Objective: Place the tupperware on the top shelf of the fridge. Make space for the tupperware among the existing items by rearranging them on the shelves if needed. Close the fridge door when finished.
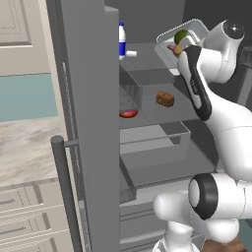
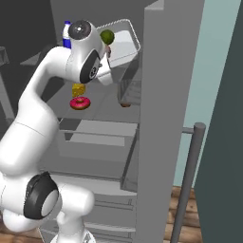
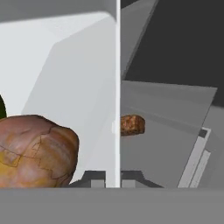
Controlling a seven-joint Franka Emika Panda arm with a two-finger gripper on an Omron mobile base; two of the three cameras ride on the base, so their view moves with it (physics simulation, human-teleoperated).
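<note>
My gripper (image 3: 114,179) is shut on the thin side wall of the tupperware (image 3: 74,78), a shallow clear-white tray. It holds the tray tilted in the air inside the open fridge (image 1: 93,123), at about the height of the top shelf (image 1: 147,50). A green fruit (image 1: 181,36) and a brown drumstick (image 3: 35,148) lie in the tray (image 1: 196,32). From the right base the tray (image 2: 124,42) shows just beyond my hand (image 2: 108,52). On the top shelf stand a white bottle with a blue label (image 1: 121,42) and a small white block (image 1: 131,53).
One shelf lower lie a brown loaf chunk (image 1: 165,99), a red doughnut (image 2: 79,103) and a yellow cheese wedge (image 2: 78,89). Below them is a clear drawer (image 1: 157,138). Both doors stand open: the left door's bar handle (image 1: 66,192), the right door (image 2: 163,118) with wire baskets.
</note>
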